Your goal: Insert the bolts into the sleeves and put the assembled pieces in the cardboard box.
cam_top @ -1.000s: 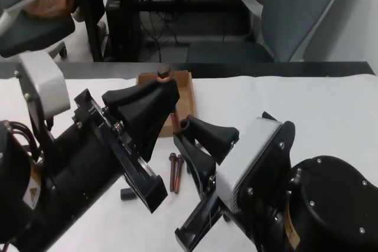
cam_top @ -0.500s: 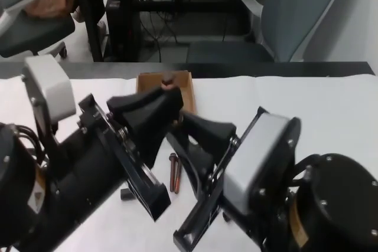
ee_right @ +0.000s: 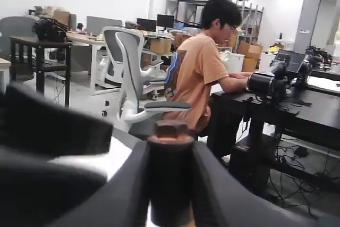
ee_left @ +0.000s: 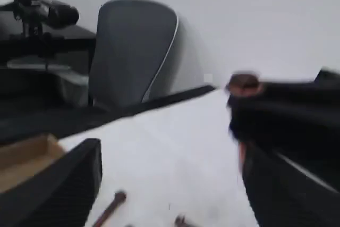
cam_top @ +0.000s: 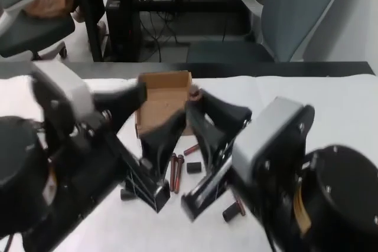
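Now: right gripper (ee_right: 170,176) clamped on sleeve (ee_right: 169,190), bolt (ee_right: 170,129) seated inside, just beside box (cam_top: 159,95). Left gripper (ee_left: 170,184) spread, empty. Judged rigid, light, slick metal; hold mid-sleeve. Spare bolts (cam_top: 175,172) near box.

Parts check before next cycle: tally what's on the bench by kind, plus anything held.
Loose bolts: 4
Loose sleeves: 3
Held bolt-in-sleeve piece, in right tool: 1
Cardboard box: 1
Total: 9
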